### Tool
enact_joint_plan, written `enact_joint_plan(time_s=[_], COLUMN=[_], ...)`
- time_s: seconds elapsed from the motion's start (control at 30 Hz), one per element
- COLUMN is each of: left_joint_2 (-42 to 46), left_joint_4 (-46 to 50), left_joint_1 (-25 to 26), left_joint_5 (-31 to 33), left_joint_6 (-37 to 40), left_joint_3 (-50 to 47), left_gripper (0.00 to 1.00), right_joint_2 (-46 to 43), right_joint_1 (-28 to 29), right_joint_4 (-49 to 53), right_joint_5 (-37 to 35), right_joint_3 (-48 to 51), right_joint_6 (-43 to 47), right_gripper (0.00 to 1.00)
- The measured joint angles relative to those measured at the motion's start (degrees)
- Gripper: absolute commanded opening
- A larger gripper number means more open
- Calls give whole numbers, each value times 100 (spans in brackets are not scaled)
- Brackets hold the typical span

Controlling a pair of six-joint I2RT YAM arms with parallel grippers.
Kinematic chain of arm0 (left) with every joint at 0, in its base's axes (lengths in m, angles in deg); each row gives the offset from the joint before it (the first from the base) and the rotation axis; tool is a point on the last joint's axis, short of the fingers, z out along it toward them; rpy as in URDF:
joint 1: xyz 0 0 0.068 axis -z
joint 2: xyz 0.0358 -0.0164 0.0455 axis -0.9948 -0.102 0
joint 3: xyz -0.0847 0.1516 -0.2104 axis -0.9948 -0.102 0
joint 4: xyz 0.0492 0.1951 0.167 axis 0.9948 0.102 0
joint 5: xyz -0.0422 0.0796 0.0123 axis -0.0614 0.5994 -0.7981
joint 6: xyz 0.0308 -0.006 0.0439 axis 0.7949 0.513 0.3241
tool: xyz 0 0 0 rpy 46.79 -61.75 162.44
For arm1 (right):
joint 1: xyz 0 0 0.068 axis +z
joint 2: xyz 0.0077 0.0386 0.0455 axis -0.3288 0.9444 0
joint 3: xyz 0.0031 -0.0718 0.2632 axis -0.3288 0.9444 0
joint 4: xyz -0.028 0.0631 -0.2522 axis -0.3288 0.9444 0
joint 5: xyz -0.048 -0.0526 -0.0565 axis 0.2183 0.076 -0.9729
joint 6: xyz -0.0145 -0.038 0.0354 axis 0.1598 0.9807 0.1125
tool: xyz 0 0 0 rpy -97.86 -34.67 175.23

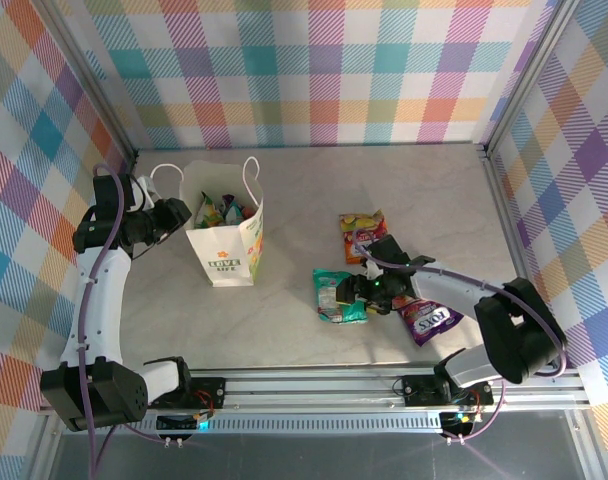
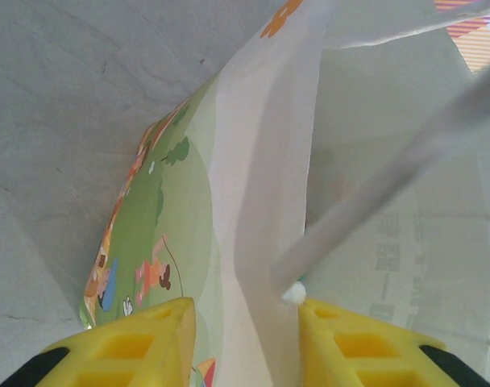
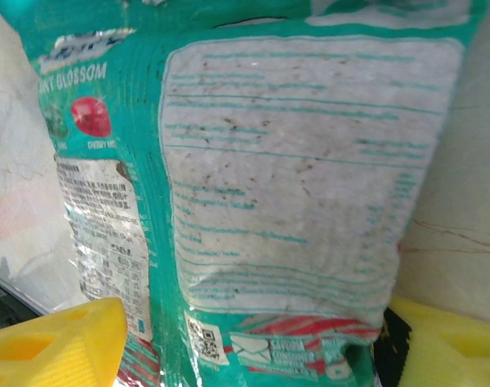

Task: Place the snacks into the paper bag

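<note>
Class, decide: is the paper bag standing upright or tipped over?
Upright: the paper bag stands on its base, mouth open upward, with snacks visible inside from above.

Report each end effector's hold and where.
Left end effector: nothing, part open at the white printed paper bag's side rim. Right end effector: nothing, open over teal snack packet.

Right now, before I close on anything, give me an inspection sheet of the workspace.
Surface: pale marbled table.
Job's things: paper bag upright, open, packets inside; teal packet, orange packet and purple packet lie flat outside it.
Clutter: nothing seen.
Grippers: left gripper part open at the bag's left wall; right gripper open, straddling the teal packet.
Cables: purple cables run along both arms.
Surroundings: plaid walls; metal rail at the near edge.
</note>
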Motion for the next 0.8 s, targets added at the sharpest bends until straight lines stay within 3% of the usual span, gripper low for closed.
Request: enact_joint_plan(time_s=[0.13, 0.47, 0.8], left_joint_2=[2, 42, 44], left_joint_4=[37, 120, 125], left_joint_1=[0, 0, 0], left_joint_5=[0, 13, 13], left_joint_6=[0, 2, 2], left_joint_3=[2, 2, 2], left_gripper=[36, 36, 36], right_joint_2=[181, 431, 306], right_joint_1=[129, 271, 280], right_joint_4=[-11, 160, 422], right_joint_5=[-59, -181, -319], right_joint_3=[-33, -330, -551], right_joint_6=[46, 79, 116], right_gripper=[72, 40, 27])
